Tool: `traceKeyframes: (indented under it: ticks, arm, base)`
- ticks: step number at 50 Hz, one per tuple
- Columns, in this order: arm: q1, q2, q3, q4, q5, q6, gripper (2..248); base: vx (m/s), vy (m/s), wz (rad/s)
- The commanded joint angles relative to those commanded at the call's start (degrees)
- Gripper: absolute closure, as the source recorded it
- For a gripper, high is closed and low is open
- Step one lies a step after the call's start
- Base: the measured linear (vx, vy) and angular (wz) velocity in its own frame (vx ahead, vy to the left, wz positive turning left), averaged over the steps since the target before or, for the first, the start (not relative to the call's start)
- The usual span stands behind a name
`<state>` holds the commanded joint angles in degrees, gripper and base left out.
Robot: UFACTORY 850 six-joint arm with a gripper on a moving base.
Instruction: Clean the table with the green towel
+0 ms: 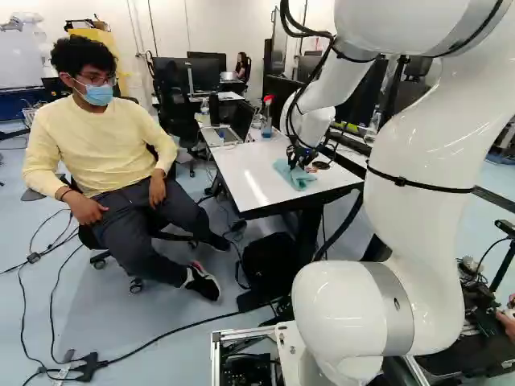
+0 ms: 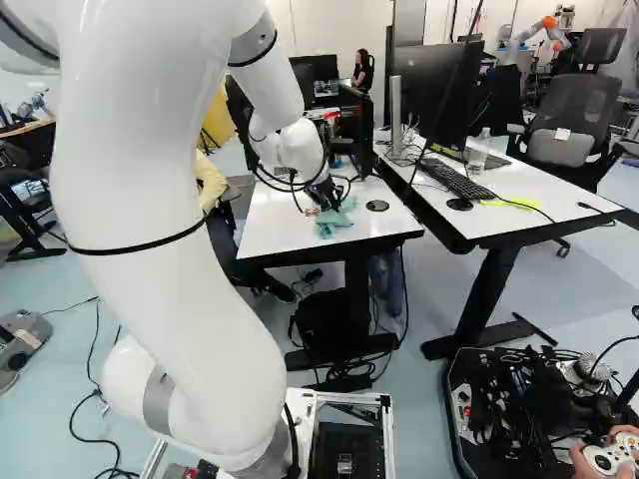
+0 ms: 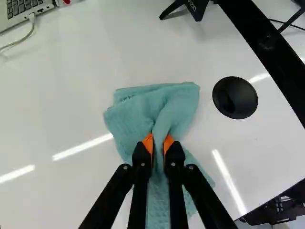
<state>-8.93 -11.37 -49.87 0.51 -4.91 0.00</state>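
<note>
White tabletop (image 3: pixel 71 95) carries the green towel (image 3: pixel 131 117); with our gripper (image 3: pixel 158 141) we pinch a bunched fold near its middle, likely so the loose cloth around our 2 fingers can do the wiping.

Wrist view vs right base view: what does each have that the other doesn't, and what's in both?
Only the wrist view: the corner of a laptop with a pale cable plugged into its edge.

Only the right base view: the keyboard on the neighbouring table, the grey office chair and the game controller.

Both: the green towel, the gripper pinching it, the round black disc and the white tabletop under them.
</note>
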Motion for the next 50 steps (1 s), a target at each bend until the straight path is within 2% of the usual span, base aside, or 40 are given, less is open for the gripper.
traceKeyframes:
  ticks: [38,50]
  arm:
    - [0.3,6.5,1.3,0.0,0.0,0.0,205]
    - [0.3,7.2,1.4,0.0,0.0,0.0,205]
  base:
    - [0.0,0.0,0.0]
    - [0.0,0.0,0.0]
